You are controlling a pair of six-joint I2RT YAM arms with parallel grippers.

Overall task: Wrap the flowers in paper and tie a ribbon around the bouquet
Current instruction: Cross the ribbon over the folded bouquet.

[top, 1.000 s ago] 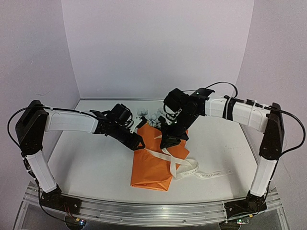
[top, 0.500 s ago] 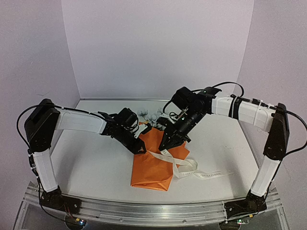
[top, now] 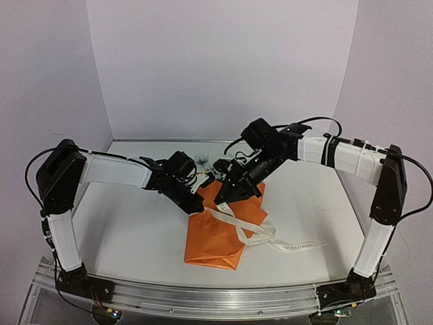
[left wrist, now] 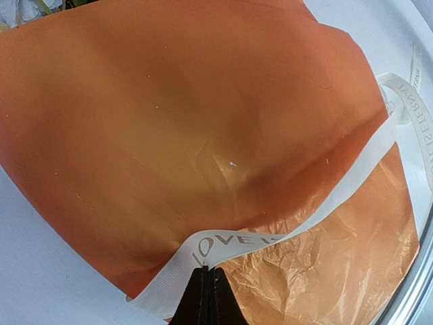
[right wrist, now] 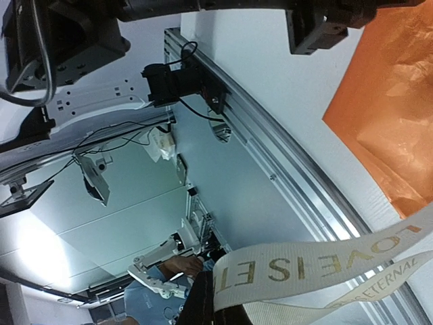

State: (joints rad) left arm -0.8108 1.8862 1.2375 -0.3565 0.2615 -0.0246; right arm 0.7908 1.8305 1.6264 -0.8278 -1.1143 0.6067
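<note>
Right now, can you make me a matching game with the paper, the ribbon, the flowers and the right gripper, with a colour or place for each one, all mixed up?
Things:
1. the paper
2. the ribbon
3. the flowers
4. the right gripper

Matches:
A. pinched shut on the ribbon
B. orange
C. peeking out at the far end of the paper
D. cream with gold letters

Pairs: 1-B, 2-D, 3-C, 4-A
</note>
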